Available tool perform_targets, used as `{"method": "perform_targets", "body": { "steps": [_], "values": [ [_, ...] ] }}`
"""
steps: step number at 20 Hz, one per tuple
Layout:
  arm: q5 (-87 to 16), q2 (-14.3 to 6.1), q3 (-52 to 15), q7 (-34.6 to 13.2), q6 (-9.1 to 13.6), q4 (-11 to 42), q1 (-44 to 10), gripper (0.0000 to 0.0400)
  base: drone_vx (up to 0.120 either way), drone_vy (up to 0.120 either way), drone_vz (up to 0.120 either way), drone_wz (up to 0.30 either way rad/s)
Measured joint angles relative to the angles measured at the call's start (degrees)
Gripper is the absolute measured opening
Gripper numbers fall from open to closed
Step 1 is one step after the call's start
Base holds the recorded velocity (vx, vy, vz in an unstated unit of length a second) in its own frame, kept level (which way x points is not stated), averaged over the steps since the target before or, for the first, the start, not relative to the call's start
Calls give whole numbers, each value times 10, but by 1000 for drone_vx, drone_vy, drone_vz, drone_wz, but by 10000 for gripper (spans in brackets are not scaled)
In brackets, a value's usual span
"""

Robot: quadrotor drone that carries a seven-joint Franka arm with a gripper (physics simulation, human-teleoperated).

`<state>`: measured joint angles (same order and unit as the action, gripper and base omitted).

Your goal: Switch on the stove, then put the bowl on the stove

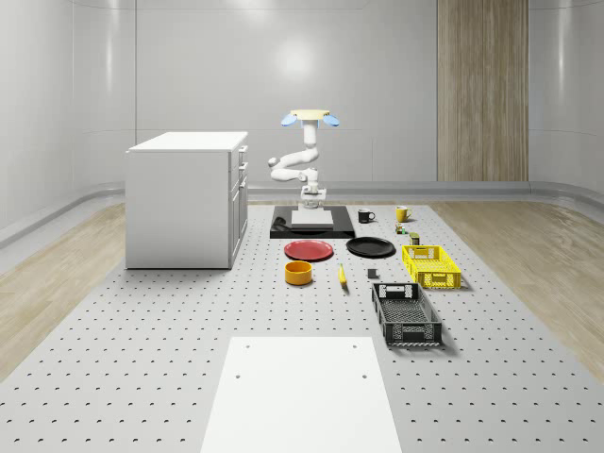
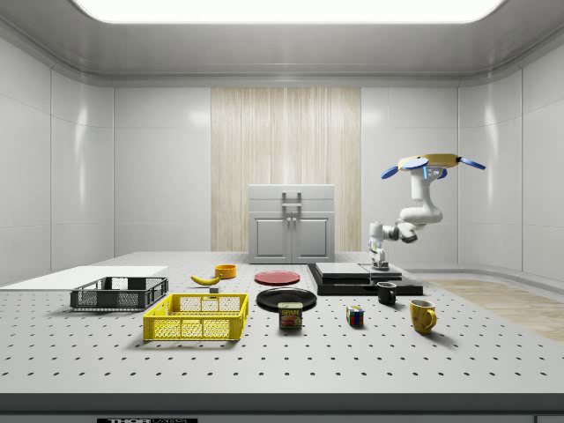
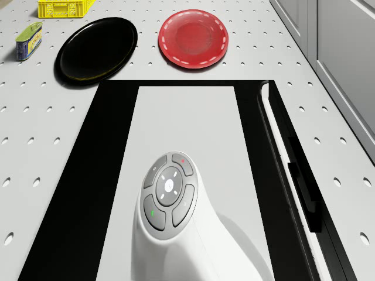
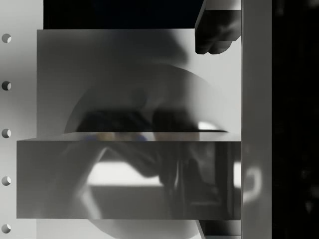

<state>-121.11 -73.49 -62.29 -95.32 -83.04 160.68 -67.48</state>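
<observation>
stage: switching on flat black-and-silver stove (image 1: 278, 229) | drone (image 1: 309, 117) hovering above it | gripper (image 2: 380, 262) low at stovetop, finger state cannot tell | round orange bowl (image 1: 299, 273) untouched on table, placing pending

Glossy black stove (image 3: 76, 193) with mirror-smooth grey plate (image 3: 176, 129), matt perforated metal table (image 1: 142, 330), wood-grain wall panel (image 2: 286, 159)

1. Drone (image 1: 309, 117): flat tan disc body with pale blue rotor discs at its sides.
2. Arm (image 1: 294, 163): glossy white rounded segments, grey joints.
3. Wrist (image 3: 169, 196): grey button pad, red and green dots.
</observation>
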Motion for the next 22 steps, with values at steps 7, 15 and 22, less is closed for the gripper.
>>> {"method": "perform_targets", "body": {
  "steps": [7, 15, 22],
  "values": [
    [-1, 4, 0, -8, 2, -1, -16, 400, 0, 0, 0, 0],
    [-4, 13, 0, -43, 10, -4, -49, 400, 0, 0, 0, 0],
    [-11, 36, -2, -92, 28, -12, -105, 400, 0, 0, 0, 0]
  ]
}}
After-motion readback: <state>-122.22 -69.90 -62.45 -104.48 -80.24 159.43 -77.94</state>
